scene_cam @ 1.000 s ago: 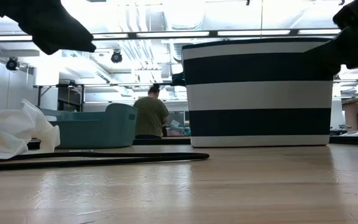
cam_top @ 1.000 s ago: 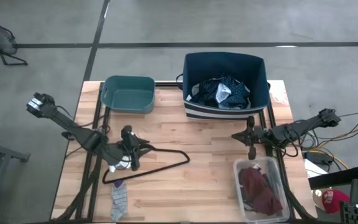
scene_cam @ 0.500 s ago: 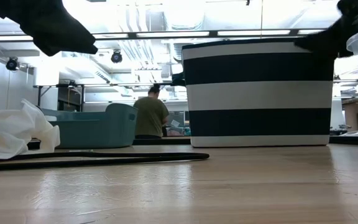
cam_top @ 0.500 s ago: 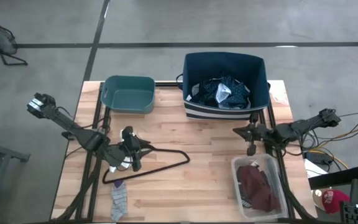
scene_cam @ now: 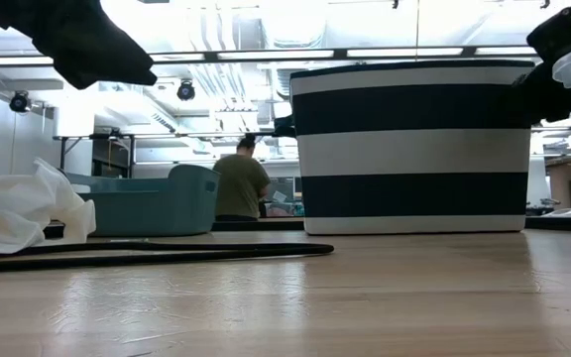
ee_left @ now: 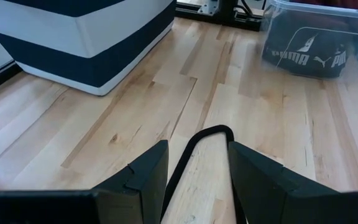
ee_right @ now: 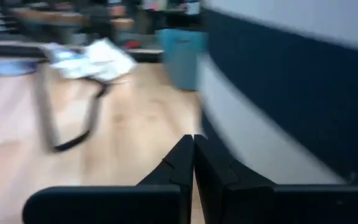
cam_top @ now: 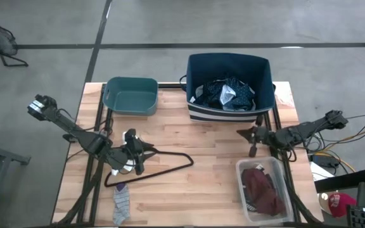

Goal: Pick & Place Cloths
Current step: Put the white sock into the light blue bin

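My left gripper (cam_top: 134, 152) is open near the table's left side, high above the thin black hanger (cam_top: 152, 168). In the left wrist view the hanger's rounded end (ee_left: 209, 132) shows between the gripper's fingers, but they do not touch it. A white cloth (scene_cam: 23, 213) lies bunched on the table under that arm. A grey sock (cam_top: 120, 204) lies flat at the near edge. My right gripper (cam_top: 241, 133) is shut and empty, hovering beside the striped basket (cam_top: 230, 113). The navy patterned top (cam_top: 228, 94) lies in that basket. A maroon piece (cam_top: 263, 190) fills the clear bin (cam_top: 241, 166).
A teal tub (cam_top: 132, 95) stands at the far left of the table. Bare wood stretches between the hanger and the clear bin. In the low view a person (scene_cam: 238, 188) stands in the room beyond the table. A black garment with white lettering (ee_left: 303, 46) shows through the bin's wall.
My right gripper has drifted a little toward the far edge and the striped basket, swinging as it goes. My left gripper, the hanger and the cloths lie as before.
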You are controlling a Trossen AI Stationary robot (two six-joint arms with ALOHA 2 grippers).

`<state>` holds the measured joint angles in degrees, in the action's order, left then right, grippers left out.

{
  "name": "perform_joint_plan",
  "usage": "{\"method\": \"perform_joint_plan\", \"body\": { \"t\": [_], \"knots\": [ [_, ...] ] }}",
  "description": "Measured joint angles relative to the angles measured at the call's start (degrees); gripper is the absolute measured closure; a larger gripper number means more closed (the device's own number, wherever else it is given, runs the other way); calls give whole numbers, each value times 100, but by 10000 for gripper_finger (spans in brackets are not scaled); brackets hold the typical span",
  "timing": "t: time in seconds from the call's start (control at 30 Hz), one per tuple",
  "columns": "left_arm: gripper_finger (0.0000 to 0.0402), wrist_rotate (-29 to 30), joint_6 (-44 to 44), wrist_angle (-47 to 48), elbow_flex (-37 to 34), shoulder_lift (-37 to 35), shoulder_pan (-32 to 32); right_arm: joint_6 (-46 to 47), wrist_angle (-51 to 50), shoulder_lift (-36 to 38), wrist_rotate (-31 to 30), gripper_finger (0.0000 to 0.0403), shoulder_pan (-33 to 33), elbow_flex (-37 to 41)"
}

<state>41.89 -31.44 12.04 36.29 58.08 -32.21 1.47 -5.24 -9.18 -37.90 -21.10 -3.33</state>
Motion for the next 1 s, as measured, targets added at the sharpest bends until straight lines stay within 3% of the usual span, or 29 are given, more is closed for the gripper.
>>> {"method": "perform_joint_plan", "body": {
  "t": [0.2,0.47,0.83,1.0],
  "knots": [
    [227,-3,2,-5,0,0,0,417,-6,-155,826,394,0,2],
    [227,-41,-2,-3,0,11,0,416,204,-167,485,394,2,2],
    [227,-268,-56,3,0,3,4,416,251,-185,489,394,2,2],
    [227,-878,-519,462,30,-32,4,414,252,-185,489,394,2,2]
  ]
}}
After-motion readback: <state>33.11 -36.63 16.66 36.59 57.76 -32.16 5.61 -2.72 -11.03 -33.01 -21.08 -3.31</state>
